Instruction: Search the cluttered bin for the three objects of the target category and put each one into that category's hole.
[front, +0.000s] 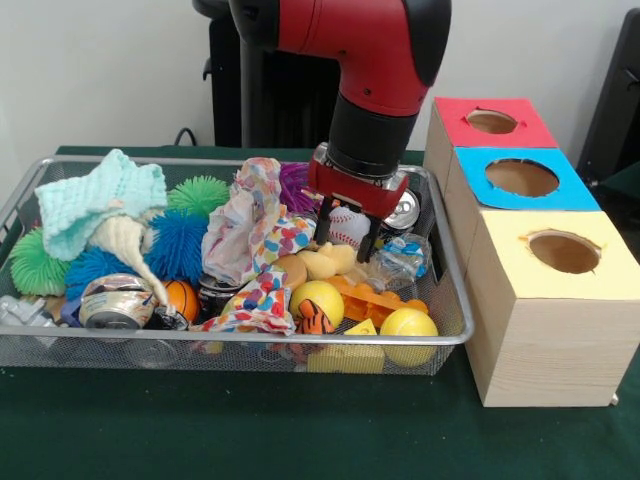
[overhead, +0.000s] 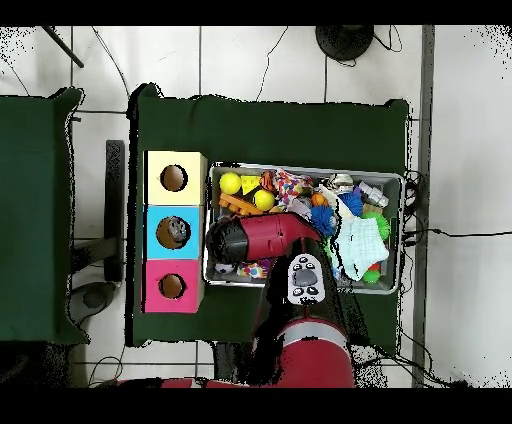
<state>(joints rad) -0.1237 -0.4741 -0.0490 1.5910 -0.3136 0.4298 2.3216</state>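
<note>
The wire mesh bin (front: 250, 342) is full of clutter. My gripper (front: 350, 235) reaches down into its right half, with its dark fingers (front: 325, 222) apart and open over a white baseball (front: 346, 224). One metal can (front: 405, 211) leans in the bin's far right corner, just right of the gripper. A second can (front: 113, 301) lies at the front left. A dark can (front: 214, 292) shows partly under a patterned cloth. The blue-topped hole (front: 522, 177) is in the middle box on the right. In the overhead view something grey shows inside this hole (overhead: 173, 232), and the arm hides the gripper.
The red-topped hole (front: 491, 121) and the yellow-topped hole (front: 564, 251) flank the blue one. The bin also holds green (front: 200, 193) and blue (front: 178, 243) puff balls, a teal knit cloth (front: 100, 200), yellow balls (front: 316, 300), an orange brick (front: 365, 297) and a plastic bottle (front: 400, 262).
</note>
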